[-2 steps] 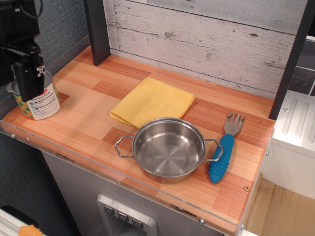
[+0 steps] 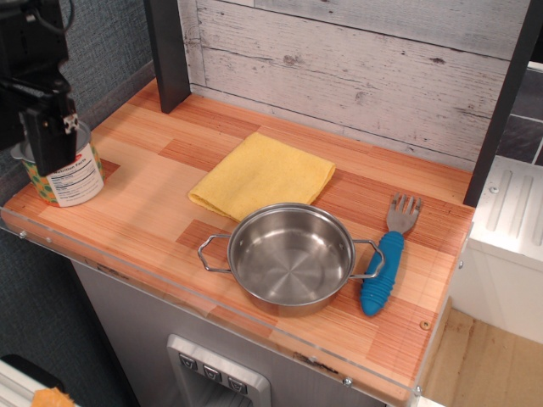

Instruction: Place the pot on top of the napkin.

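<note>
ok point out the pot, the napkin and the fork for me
pot (image 2: 291, 259): main camera view, inner base
napkin (image 2: 263, 173): main camera view, middle of the cloth
fork (image 2: 381, 274): main camera view, blue handle

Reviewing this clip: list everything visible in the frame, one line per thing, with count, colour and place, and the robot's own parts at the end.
pot: 1, shiny steel, two wire handles, empty, front centre of the table, not on the napkin
napkin: 1, yellow, folded, lying flat just behind the pot
fork: 1, blue handle with grey tines, right of the pot, tines pointing to the wall
tin can: 1, labelled, left edge of the table, partly hidden by the tool
table: 1, striped wood top with a clear front edge
back wall: 1, whitewashed planks
posts: 2, dark, one at each back corner
tool: 1, black, over the can at far left; open or shut unclear
</note>
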Robot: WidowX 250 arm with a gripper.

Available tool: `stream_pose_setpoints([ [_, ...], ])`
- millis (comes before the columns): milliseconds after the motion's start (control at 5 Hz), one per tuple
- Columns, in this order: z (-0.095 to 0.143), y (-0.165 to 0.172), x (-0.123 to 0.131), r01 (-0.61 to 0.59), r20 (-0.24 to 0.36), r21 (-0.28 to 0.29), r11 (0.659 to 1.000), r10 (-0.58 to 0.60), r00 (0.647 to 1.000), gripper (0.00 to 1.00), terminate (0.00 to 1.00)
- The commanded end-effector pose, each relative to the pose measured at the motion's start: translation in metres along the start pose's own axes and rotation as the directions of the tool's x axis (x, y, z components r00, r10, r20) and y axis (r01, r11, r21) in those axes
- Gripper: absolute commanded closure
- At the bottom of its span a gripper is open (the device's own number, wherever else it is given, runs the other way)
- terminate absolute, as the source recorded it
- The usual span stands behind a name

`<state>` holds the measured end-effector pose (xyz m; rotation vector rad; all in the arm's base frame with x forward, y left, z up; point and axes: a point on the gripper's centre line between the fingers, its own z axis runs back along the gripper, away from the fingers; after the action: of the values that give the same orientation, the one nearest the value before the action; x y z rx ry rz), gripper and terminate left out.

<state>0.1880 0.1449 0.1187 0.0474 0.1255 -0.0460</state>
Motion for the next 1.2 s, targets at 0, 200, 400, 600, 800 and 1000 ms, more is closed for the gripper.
stream_pose_setpoints([
  [0, 0.012, -0.041, 0.028, 0.084, 0.095, 0.045, 0.995, -0.088, 0.992, 0.0, 0.0],
  [200, 0.004, -0.07, 0.052, 0.172, 0.1, 0.057, 0.983, -0.177, 0.979, 0.0, 0.0],
  [400, -0.004, -0.095, 0.064, 0.22, 0.091, 0.053, 0.974, -0.225, 0.97, 0.0, 0.0],
  [600, -0.013, -0.111, 0.074, 0.241, 0.098, 0.063, 0.968, -0.247, 0.964, 0.0, 0.0],
  [800, -0.026, -0.119, 0.085, 0.244, 0.109, 0.085, 0.966, -0.253, 0.961, 0.0, 0.0],
  [1000, -0.04, -0.124, 0.097, 0.269, 0.099, 0.077, 0.96, -0.276, 0.956, 0.0, 0.0],
])
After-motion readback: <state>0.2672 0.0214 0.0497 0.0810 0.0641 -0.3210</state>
